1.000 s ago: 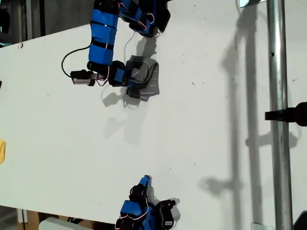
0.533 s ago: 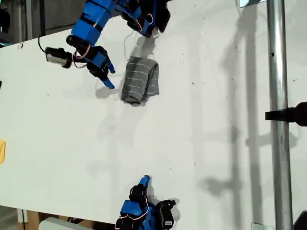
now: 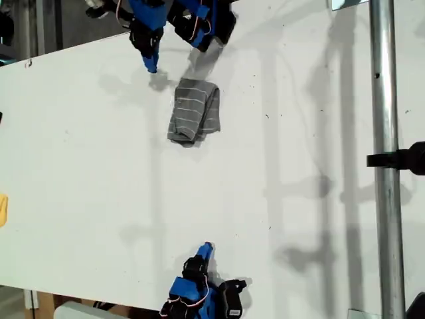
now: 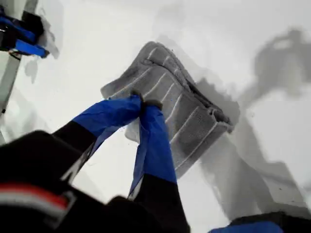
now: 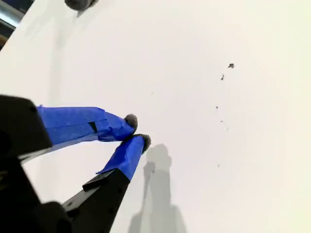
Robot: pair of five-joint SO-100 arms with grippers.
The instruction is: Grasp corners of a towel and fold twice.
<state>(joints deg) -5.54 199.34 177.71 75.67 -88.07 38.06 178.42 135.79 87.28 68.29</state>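
Towel [image 3: 194,111] folded small, grey-striped

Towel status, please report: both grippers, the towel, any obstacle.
My first gripper shut, empty, above the towel. My second gripper slightly open, empty, over bare table. Towel folded, lying free. Nothing in the way.

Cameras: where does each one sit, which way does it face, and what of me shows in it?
Exterior view: overhead, looking down on the white table; folded towel near the top, an arm at the top edge and one at the bottom edge.
First wrist view: rides my first gripper, shut, looking down its blue fingers at the towel.
Second wrist view: rides my second gripper, slightly open, over bare table.
Shared: exterior and first wrist views both show the towel.
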